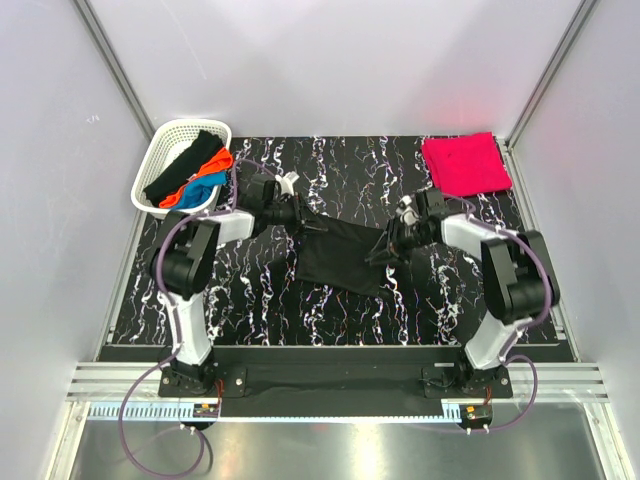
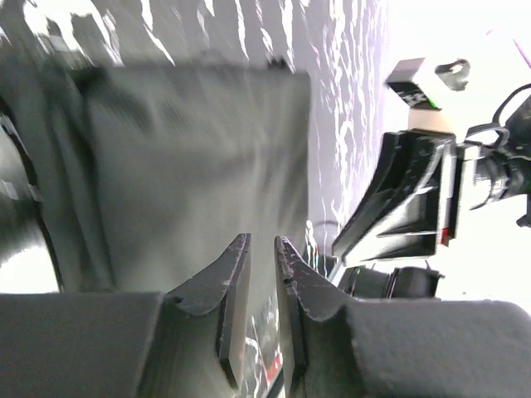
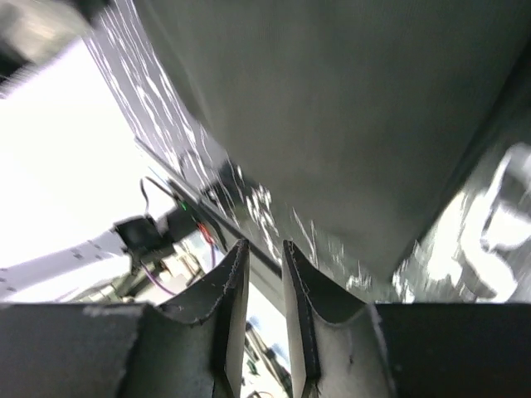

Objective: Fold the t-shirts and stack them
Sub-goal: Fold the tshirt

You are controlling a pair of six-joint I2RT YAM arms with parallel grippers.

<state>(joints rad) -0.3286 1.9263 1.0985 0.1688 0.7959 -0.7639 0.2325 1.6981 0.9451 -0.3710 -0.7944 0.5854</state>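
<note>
Bright, even overhead view; both wrist views motion-blurred, with overexposed backgrounds.

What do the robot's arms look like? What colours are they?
The left arm and right arm have white links between chunky black joints. Purple cables loop from their bases. The left gripper and right gripper each have two dark pointed fingers.

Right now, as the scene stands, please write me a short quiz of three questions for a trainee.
1. True or false: the folded red t-shirt lies inside the white basket.
2. Which t-shirt lies on the table between the left pincer and the right pincer? A) orange B) black C) blue
3. Fill in: the basket stands at the far ___ corner of the table.
Key: 1 false; 2 B, the black t-shirt; 3 left.
</note>
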